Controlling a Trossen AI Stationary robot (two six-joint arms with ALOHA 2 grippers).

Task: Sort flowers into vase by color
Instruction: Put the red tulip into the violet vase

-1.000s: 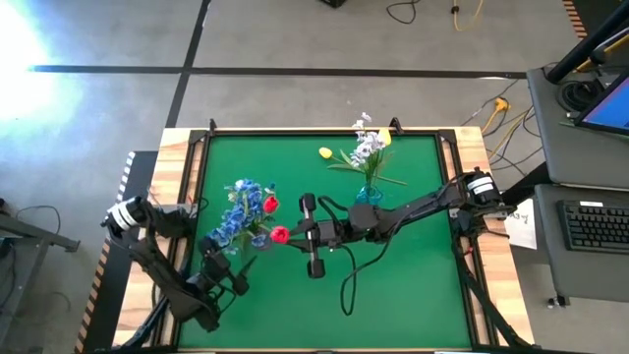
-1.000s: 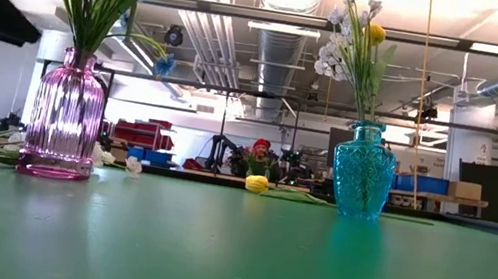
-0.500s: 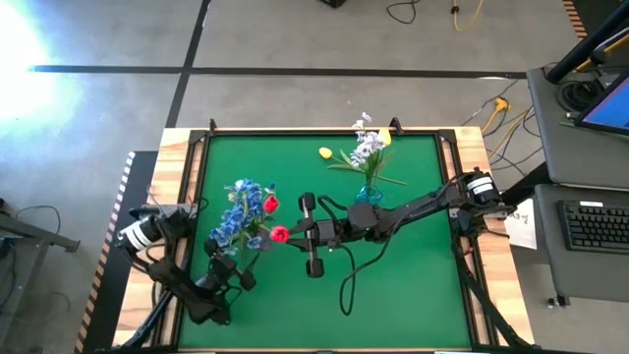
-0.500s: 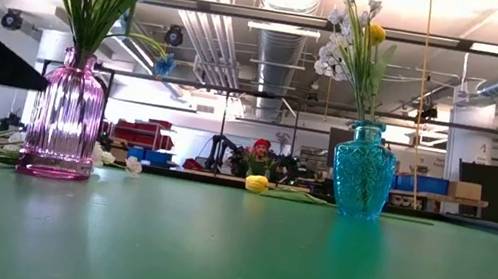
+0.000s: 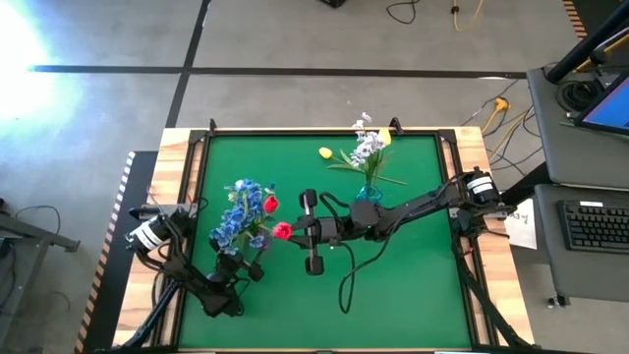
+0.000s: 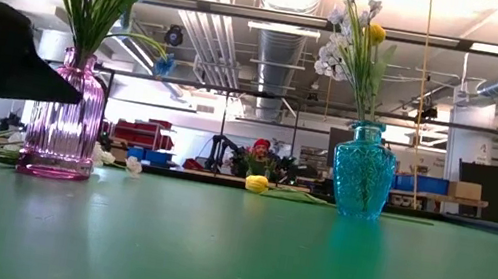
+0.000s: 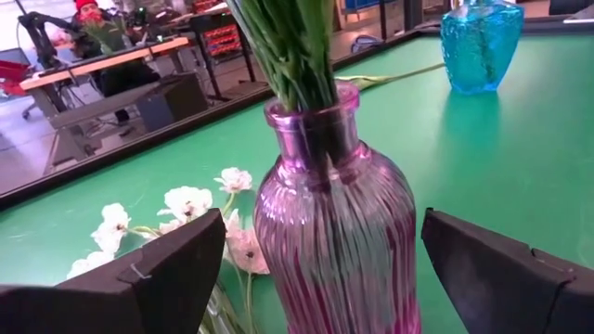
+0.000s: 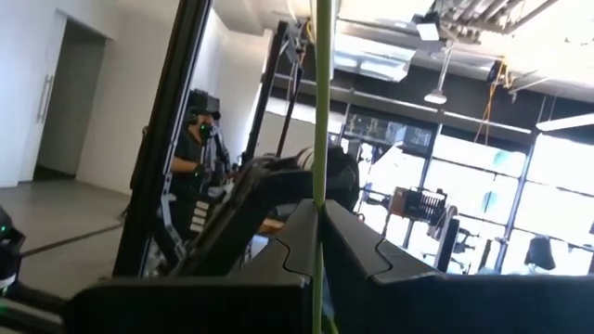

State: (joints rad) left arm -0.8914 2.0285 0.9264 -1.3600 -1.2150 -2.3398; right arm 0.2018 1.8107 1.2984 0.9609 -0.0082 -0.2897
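A pink ribbed glass vase holding blue flowers and a red bud stands on the green table at centre left. My left gripper is open at the height of the vase's body, one finger on either side and neither touching. My right gripper, raised over the table's middle, is shut on the stem of a red flower. The blue vase holds white flowers and a yellow bud. My right gripper pinches the red flower's thin green stem between its two shut fingers. The fingers lie across the stem. The flower is lifted clear of the table, its red bud just beyond the fingertips, beside the pink vase's flowers.
A yellow flower lies on the table near the far edge. Loose white flowers lie on the table beyond the pink vase. A raised black rim frames the green table. The table's near half is bare.
My left gripper has come down and moved in toward the pink vase, so that its open fingers now stand either side of the vase's body. My right gripper has kept still with the red flower.
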